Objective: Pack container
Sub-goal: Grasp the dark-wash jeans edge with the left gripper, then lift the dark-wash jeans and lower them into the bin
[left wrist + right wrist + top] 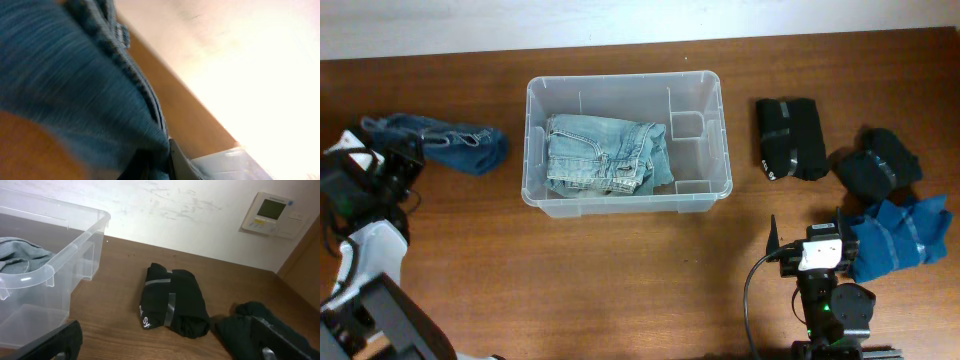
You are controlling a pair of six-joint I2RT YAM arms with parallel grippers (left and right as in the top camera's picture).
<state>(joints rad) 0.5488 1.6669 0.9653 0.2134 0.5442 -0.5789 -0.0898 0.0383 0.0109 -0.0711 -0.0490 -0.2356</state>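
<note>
On the table [620, 285], the container [620, 78] holds jeans [605, 155]. Right gripper [165, 327] waits wide and empty. Left gripper [405, 155] noses denim [460, 140] for packing, grip unreadable.

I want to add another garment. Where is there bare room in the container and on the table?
In the container, the right end is bare; jeans fill the rest. On the table, the wide strip in front of the container is free. Right is crowded: black bundles, a blue garment. Denim lies left.
</note>
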